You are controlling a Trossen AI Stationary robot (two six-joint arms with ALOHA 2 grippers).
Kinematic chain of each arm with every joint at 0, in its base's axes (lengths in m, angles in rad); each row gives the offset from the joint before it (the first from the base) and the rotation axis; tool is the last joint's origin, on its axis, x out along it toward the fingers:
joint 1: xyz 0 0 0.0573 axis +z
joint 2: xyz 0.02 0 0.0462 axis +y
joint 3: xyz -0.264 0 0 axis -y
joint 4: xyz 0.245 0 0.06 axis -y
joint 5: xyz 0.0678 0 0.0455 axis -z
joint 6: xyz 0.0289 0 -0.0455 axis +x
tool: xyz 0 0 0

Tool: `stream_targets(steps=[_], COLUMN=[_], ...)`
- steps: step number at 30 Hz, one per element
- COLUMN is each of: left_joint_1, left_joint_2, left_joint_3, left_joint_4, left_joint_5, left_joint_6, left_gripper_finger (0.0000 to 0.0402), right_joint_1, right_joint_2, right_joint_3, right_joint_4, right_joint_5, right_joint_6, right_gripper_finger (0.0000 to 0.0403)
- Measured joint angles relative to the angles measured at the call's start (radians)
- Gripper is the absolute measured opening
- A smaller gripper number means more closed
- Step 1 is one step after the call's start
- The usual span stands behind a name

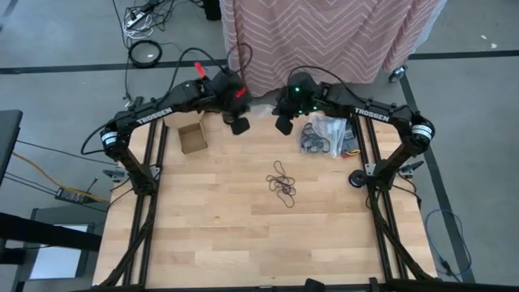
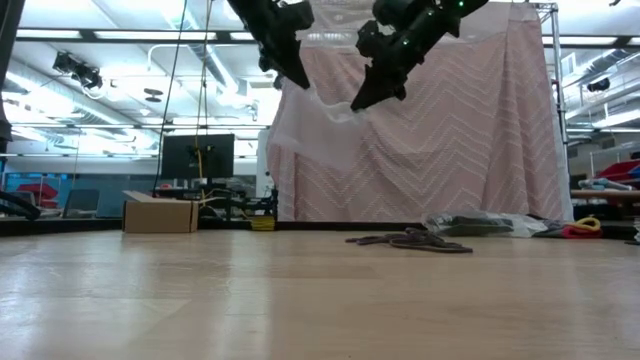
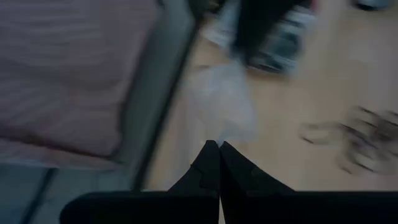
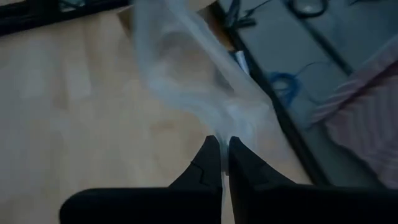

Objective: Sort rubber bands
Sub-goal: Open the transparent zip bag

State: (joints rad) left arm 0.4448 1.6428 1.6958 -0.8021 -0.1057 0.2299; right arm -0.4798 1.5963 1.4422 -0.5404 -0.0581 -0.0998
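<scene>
A small loose heap of dark rubber bands (image 1: pixel 282 183) lies on the middle of the table, also seen in the low view as rubber bands (image 2: pixel 410 240). Both grippers are raised high over the table's far edge, close together. My left gripper (image 1: pixel 239 124) and my right gripper (image 1: pixel 284 123) are each shut on a clear plastic bag (image 2: pixel 322 108) that spans the short gap between them. The bag shows as a pale blurred film in the left wrist view (image 3: pixel 221 106) and the right wrist view (image 4: pixel 199 81). My left gripper (image 3: pixel 217 146) pinches the clear bag's edge (image 3: pixel 219 134) between its two shut fingers, slanting down from above. The bag is lifted clear of the table and hangs slack toward the other gripper. My right gripper (image 4: pixel 221 142) pinches the bag's other edge (image 4: pixel 235 124) between its shut fingers, also slanting downward. The film stretches away from the fingertips, clear of the table; how many layers it has cannot be told.
A small open cardboard box (image 1: pixel 192 138) stands at the far left of the table. More clear bags with dark bands (image 1: pixel 324 136) lie at the far right. A pink patterned cloth (image 1: pixel 324 32) hangs behind the far edge. The near half of the wooden table (image 1: pixel 259 243) is bare.
</scene>
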Motion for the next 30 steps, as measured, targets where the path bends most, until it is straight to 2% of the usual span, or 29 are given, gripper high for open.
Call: stream_targets(steps=[2, 6, 12, 15, 19, 25, 28, 30], left_joint_1=[0.000, 0.013, 0.014, 0.014, 0.017, 0.028, 0.041, 0.044], left_joint_2=[-0.001, -0.002, -0.012, -0.021, -0.026, -0.026, -0.026, -0.026], left_joint_3=[0.000, 0.000, 0.000, 0.015, 0.030, 0.029, 0.029, 0.029], left_joint_4=[0.024, 0.029, 0.108, 0.160, 0.187, 0.152, 0.118, 0.089], left_joint_5=[-0.043, -0.050, -0.050, -0.016, 0.088, 0.105, 0.179, 0.212], left_joint_6=[0.002, 0.012, 0.024, 0.026, 0.027, 0.033, 0.074, 0.079], left_gripper_finger=[0.0000, 0.0000, 0.0000, 0.0000, 0.0001, 0.0024, 0.0039, 0.0034], right_joint_1=[0.003, 0.001, -0.018, -0.033, -0.044, -0.060, -0.064, -0.068], right_joint_2=[-0.008, -0.037, -0.073, -0.071, -0.071, -0.085, -0.085, -0.085], right_joint_3=[0.000, 0.000, 0.000, 0.000, 0.000, 0.000, 0.000, 0.000], right_joint_4=[0.013, 0.043, 0.033, -0.015, -0.013, -0.050, -0.059, -0.065], right_joint_5=[0.013, 0.015, -0.059, -0.058, -0.041, -0.070, -0.099, -0.138], right_joint_6=[-0.008, -0.013, -0.008, 0.001, 0.002, 0.019, 0.020, 0.021], right_gripper_finger=[0.0000, 0.0000, 0.0000, 0.0000, 0.0000, 0.0000, 0.0000, 0.0000])
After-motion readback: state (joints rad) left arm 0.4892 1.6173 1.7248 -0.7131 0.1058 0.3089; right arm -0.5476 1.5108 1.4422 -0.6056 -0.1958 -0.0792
